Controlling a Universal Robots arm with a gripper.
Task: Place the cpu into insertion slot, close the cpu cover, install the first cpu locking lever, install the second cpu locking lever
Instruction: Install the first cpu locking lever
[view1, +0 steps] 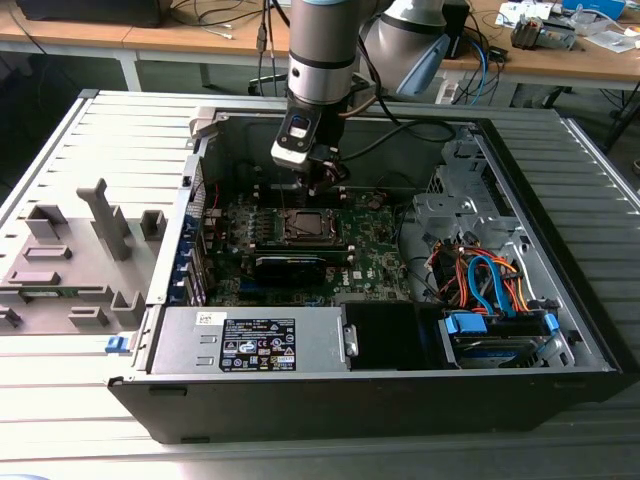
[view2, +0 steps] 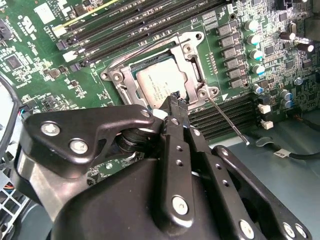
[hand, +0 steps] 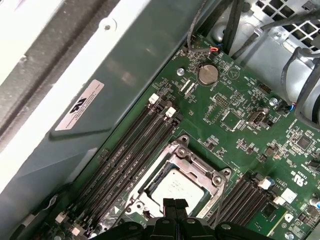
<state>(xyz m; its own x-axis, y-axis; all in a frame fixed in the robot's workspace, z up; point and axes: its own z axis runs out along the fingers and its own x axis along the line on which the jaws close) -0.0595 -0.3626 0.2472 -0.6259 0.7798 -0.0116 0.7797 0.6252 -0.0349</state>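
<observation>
- Your pincer (view1: 318, 182) sits in the upper centre of the exterior view, lowered into the open computer case (view1: 400, 400) that lies on the desk (view1: 60, 410).
- Its fingers are pressed together in both wrist views, with nothing visible between them. The tip (view2: 175, 99) is right at the socket's edge, just beside the chip. You cannot tell whether it actually touches the metal.
- Count the first step as done. The cpu (view2: 159, 84) lies flat inside the insertion slot (view1: 287, 228) on the green board (view1: 375, 255), silver top facing up.
- You can judge the second step done or very nearly so. The cpu cover (hand: 200, 162) appears to lie down around the chip, which shows through its cut-out centre.
- One locking lever (view2: 227, 120) is a thin rod that juts out from the socket's corner, clear of the frame. Treat it as not yet latched.
- As for the other lever, you cannot tell from these views whether it is hooked, so count both lever steps as open.
</observation>
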